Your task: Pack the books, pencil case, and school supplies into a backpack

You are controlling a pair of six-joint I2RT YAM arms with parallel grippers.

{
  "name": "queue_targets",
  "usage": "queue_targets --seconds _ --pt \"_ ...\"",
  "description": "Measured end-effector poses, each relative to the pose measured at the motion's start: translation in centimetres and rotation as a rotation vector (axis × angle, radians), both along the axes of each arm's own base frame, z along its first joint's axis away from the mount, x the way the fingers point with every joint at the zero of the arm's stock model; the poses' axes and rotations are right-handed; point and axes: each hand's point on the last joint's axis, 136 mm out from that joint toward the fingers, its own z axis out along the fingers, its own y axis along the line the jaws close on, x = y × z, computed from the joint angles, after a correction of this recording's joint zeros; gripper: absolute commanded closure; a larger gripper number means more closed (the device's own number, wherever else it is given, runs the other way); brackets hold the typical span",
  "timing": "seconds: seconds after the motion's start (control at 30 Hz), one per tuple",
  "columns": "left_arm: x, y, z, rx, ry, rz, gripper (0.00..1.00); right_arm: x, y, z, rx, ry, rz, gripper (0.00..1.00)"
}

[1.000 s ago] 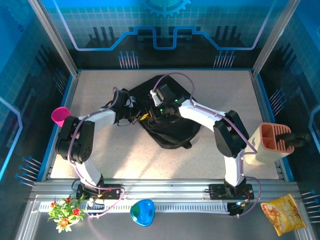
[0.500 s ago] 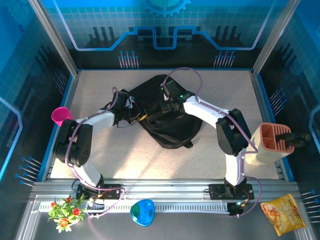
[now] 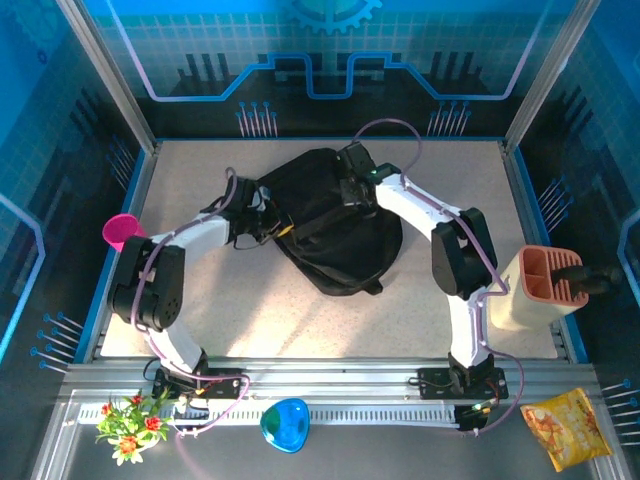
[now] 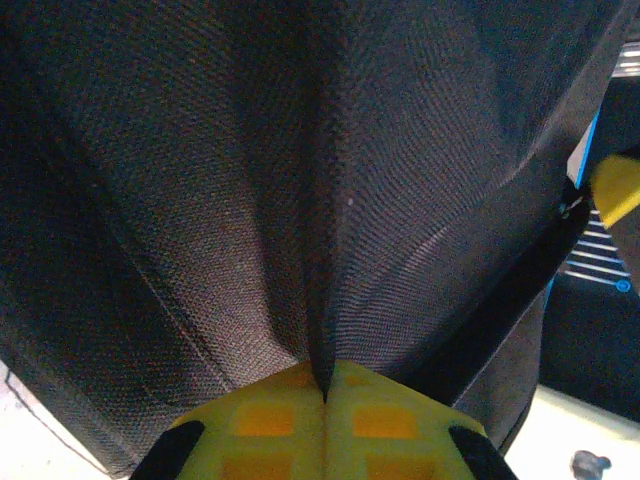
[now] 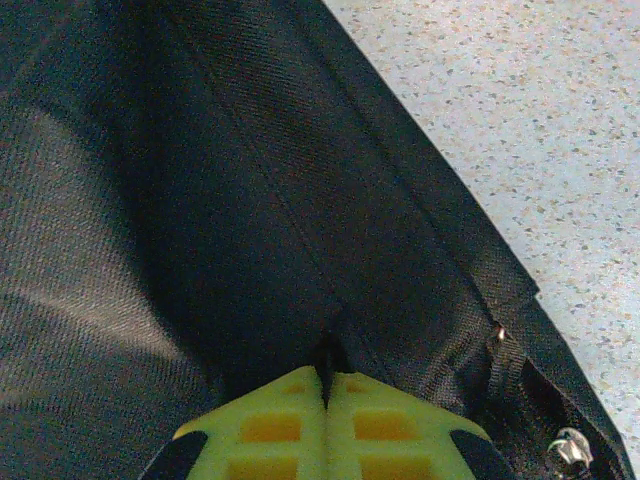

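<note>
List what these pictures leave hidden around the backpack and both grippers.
- What the backpack holds: in the top view, its own black fabric covers the inside.
- The left gripper: in the top view, too small and dark against the fabric to read its grip.
- The yellow shape: in the left wrist view, cut off by the right edge.
- The metal zip pull near the right gripper: too small to show the zip's state.
</note>
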Motion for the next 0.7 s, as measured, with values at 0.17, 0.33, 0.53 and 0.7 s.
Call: queue_targets --seconds 0.17,0.33,0.53,0.7 --pt "3.2 0.8 1.2 0.087 -0.064 0.019 0.54 -0.7 -2.9 2.1 0.034 -0.023 -0.060 0.34" --pt "3.8 4.1 3.9 0.267 -0.179 0.096 0.22 -3.7 -7.5 7.2 0.066 -0.129 -0.120 0.02" --pt "0.2 10.0 8.4 0.517 -0.382 0.235 0.01 -8.2 -13.5 10.3 0.021 -0.307 -0.208 0.00" --pt "-3.3 14.6 7.1 0.737 -0.450 0.324 0.01 -11.8 -17.9 6.5 -0.073 -0.339 -0.279 0.00"
